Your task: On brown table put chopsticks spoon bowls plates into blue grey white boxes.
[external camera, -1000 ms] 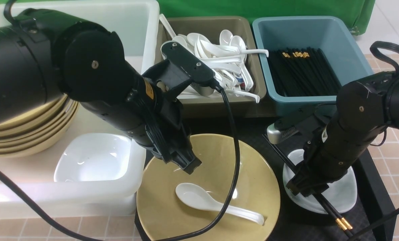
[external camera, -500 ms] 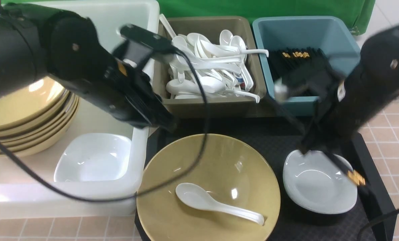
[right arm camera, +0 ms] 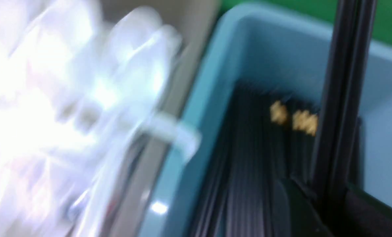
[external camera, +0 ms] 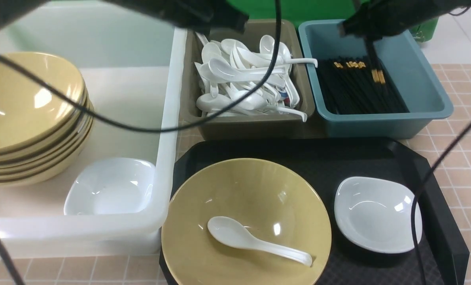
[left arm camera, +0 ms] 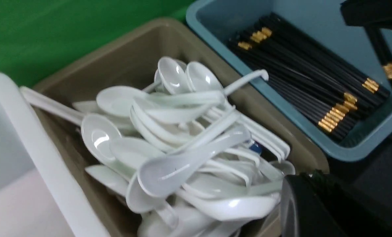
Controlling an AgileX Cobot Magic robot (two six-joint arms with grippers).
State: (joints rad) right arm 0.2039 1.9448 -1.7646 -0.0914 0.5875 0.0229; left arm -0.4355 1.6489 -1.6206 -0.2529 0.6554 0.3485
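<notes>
Tiled brown table (external camera: 456, 130), green backdrop | right gripper (external camera: 367, 33) pinched on chopsticks (external camera: 373, 59), gold ends down over blue box (external camera: 417, 107) at 1 o'clock | left gripper (external camera: 227, 19) closed, apparently empty, above grey box (external camera: 251, 128) at 12 | step: chopstick drop-off; next likely needs lowering, then release lengthwise.

Glossy spoon (external camera: 255, 243) & bowl (external camera: 239, 186), matt rough blk tray (external camera: 330, 158)
</notes>
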